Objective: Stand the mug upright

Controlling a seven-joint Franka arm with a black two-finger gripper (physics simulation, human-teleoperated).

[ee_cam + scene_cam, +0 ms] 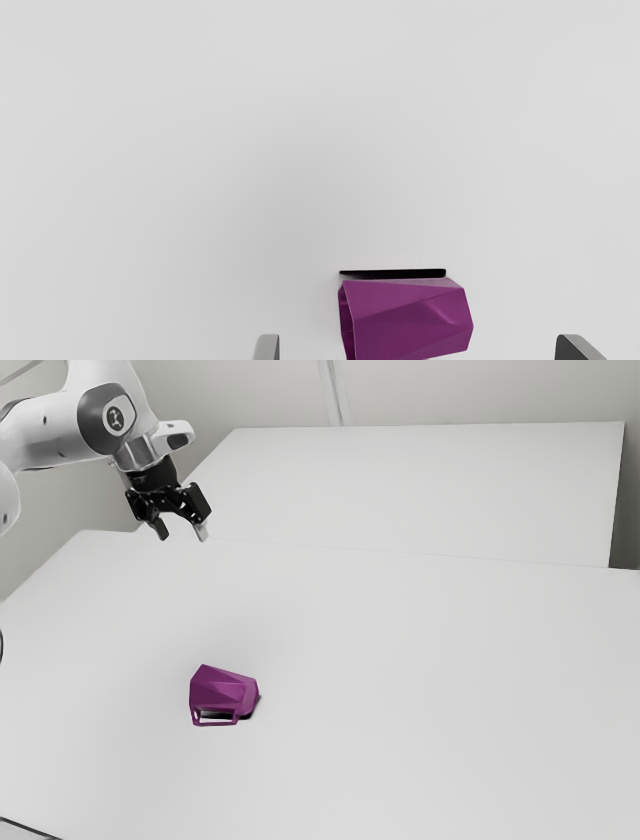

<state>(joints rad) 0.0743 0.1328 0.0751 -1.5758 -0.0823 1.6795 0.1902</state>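
High over the table, at the exterior view's upper left, my gripper [183,534] is open, its fingers spread and holding nothing. The purple faceted mug [222,690] lies on its side on the table, well below the gripper, with its handle toward the exterior view's bottom. In the wrist view the mug [407,317] appears between the two separated fingertips of the gripper [417,347], some distance beyond them. Its open mouth faces one finger and its base the other. Part of the mug is cut off by the picture's lower edge.
A broad white table [420,690] lies under the mug. Behind it stands a large white block-like surface [420,490], at the exterior view's upper right. A dark narrow strip [395,273] runs along one side of the mug in the wrist view.
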